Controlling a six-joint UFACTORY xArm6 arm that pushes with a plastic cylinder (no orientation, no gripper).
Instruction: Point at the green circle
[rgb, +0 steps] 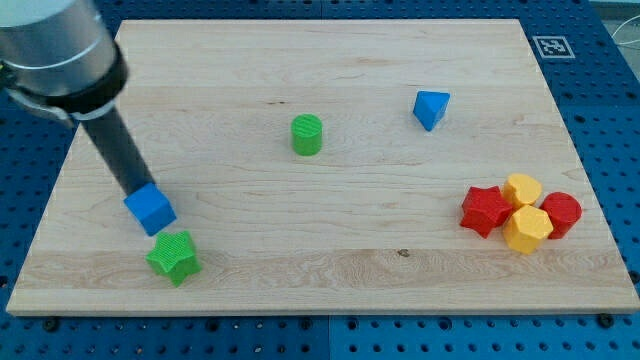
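Currently my tip (138, 193) touches the blue cube (150, 209), bearing on nothing else, with the green star (173, 257) just below and the green circle (307, 134) well apart to the view's right.

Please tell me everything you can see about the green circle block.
The green circle is a short, upright cylinder with a flat top, plain bright green and matte, like plastic. It stands alone on the wooden board, a little above the middle. Nothing touches it. The blue triangle lies to the view's right; my tip is far off to the left, against the blue cube.
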